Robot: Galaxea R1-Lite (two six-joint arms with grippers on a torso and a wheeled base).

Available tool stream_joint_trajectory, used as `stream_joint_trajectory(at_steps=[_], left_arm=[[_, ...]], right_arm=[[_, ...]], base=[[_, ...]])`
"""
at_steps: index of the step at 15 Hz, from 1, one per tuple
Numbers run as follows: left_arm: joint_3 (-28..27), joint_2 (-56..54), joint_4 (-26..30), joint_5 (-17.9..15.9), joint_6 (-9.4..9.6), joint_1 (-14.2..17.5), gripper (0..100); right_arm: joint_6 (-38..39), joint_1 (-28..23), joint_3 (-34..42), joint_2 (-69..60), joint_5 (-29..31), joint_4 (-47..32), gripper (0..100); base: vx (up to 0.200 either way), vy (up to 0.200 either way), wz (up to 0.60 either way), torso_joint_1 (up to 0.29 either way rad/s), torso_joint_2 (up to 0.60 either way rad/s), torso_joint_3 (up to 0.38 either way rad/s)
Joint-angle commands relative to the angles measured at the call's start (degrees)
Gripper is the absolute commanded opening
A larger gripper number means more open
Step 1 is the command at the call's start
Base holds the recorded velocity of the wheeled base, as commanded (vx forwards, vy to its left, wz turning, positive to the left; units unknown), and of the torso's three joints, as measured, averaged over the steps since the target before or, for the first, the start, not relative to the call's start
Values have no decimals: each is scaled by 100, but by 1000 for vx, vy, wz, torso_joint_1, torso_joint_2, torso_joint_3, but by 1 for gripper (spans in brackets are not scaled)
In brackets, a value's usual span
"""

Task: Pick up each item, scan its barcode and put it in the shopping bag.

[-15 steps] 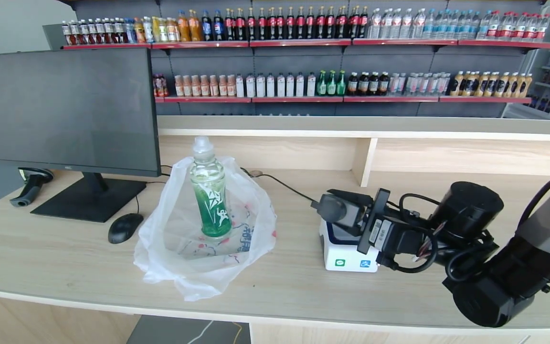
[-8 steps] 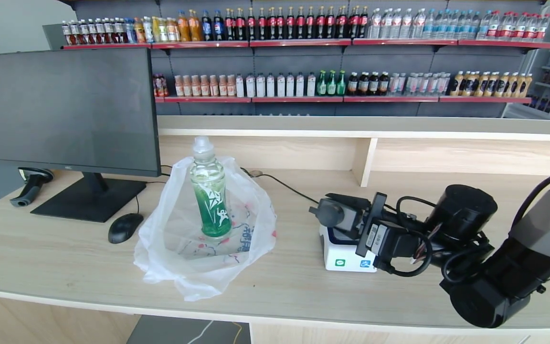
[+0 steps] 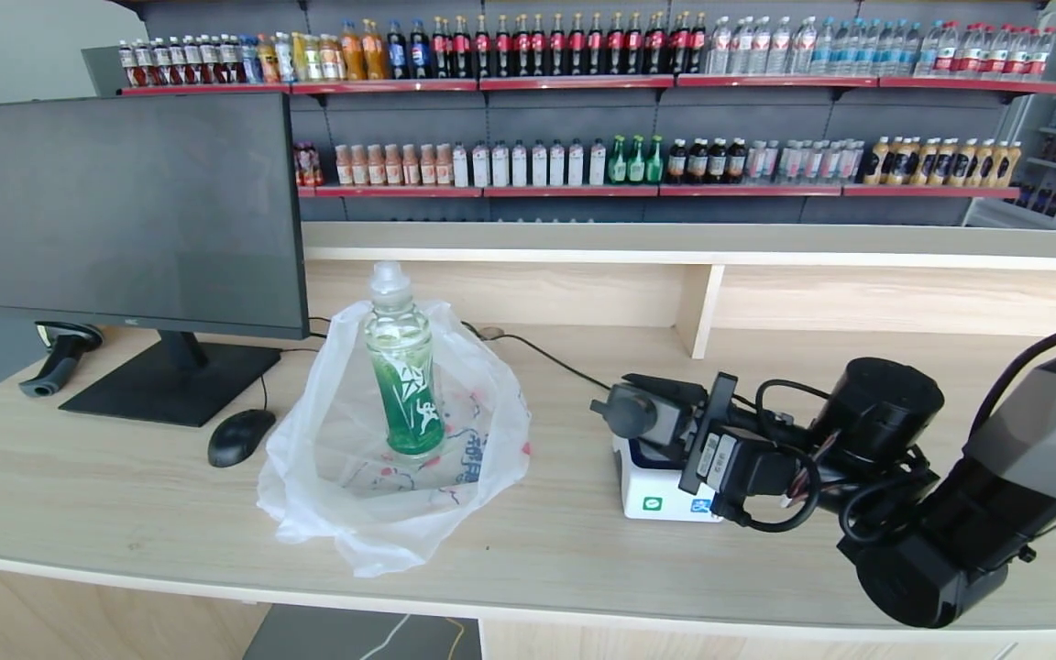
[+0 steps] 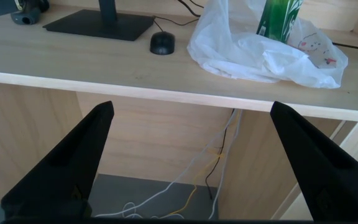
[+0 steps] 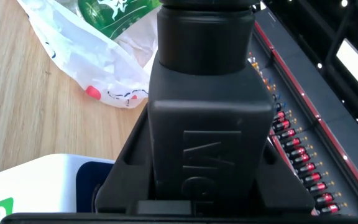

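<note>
The right gripper (image 3: pixel 635 410) grasps a black boxy object (image 5: pixel 201 143) just above the white scanner box (image 3: pixel 661 495), having edged slightly toward the shopping bag (image 3: pixel 491 431) since a second ago. The green bottle (image 3: pixel 402 376) stands upright in that bag on the desk (image 3: pixel 125 495), cap up, unmoved. The left gripper (image 4: pixel 191 109) hangs spread wide below the desk edge.

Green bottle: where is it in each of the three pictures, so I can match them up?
Head view: the green bottle stands upright inside the white bag on the counter, right of the mouse.
Left wrist view: its green lower part rises out of the bag, with the mouse beside the bag.
Right wrist view: its green label sits among the bag's folds.
Shared landmark: the white bag.
</note>
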State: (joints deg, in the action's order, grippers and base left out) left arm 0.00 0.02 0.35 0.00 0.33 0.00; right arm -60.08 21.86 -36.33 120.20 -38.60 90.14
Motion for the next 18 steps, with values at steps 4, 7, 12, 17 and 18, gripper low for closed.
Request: stream_joint_trajectory(at_steps=[4, 7, 12, 17, 18], left_arm=[[0, -2, 0, 0, 2, 0, 100], [0, -2, 0, 0, 2, 0, 100], [0, -2, 0, 0, 2, 0, 100], [0, -2, 0, 0, -7, 0, 100], [0, -2, 0, 0, -7, 0, 100]], right_arm=[[-4, 3, -6, 74, 1, -14, 0], [-13, -6, -41, 65, 1, -14, 0], [-39, 3, -15, -137, 1, -14, 0], [163, 20, -32, -629, 10, -14, 0], [180, 29, -32, -682, 10, -14, 0]], base=[[0, 0, 0, 0, 0, 0], [0, 0, 0, 0, 0, 0], [0, 0, 0, 0, 0, 0], [0, 0, 0, 0, 0, 0], [0, 0, 0, 0, 0, 0]])
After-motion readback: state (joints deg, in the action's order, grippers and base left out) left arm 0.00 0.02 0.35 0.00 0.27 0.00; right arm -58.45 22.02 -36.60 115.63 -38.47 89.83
